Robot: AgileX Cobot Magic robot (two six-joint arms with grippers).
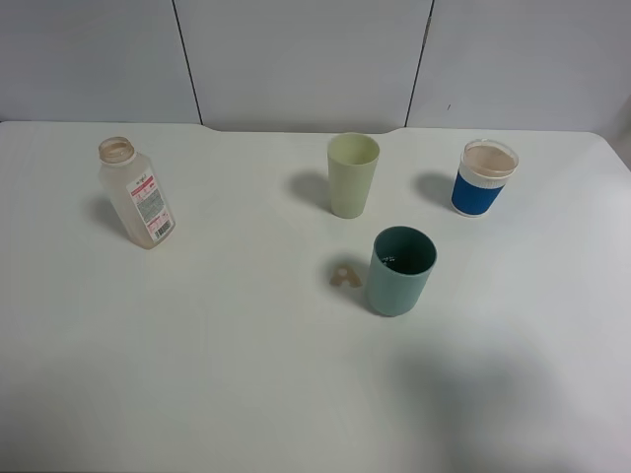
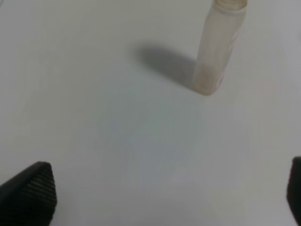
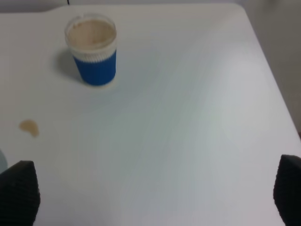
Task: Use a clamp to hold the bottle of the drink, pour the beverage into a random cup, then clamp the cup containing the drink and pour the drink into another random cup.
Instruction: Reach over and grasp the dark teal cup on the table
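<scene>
The clear bottle with its white-and-red label stands uncapped at the table's left, and the left wrist view shows it too. Its contents look pale tan; how much beverage it holds I cannot tell. The dark teal cup stands near the middle, and the tall pale green cup is just behind it. My left gripper is open, well short of the bottle, with bare table between its black fingertips. My right gripper is open over bare table. Neither arm appears in the exterior high view.
A blue-sleeved white cup with a tan top stands at the back right, also in the right wrist view. A small brown spot lies beside the teal cup. The table's right edge runs close to my right gripper.
</scene>
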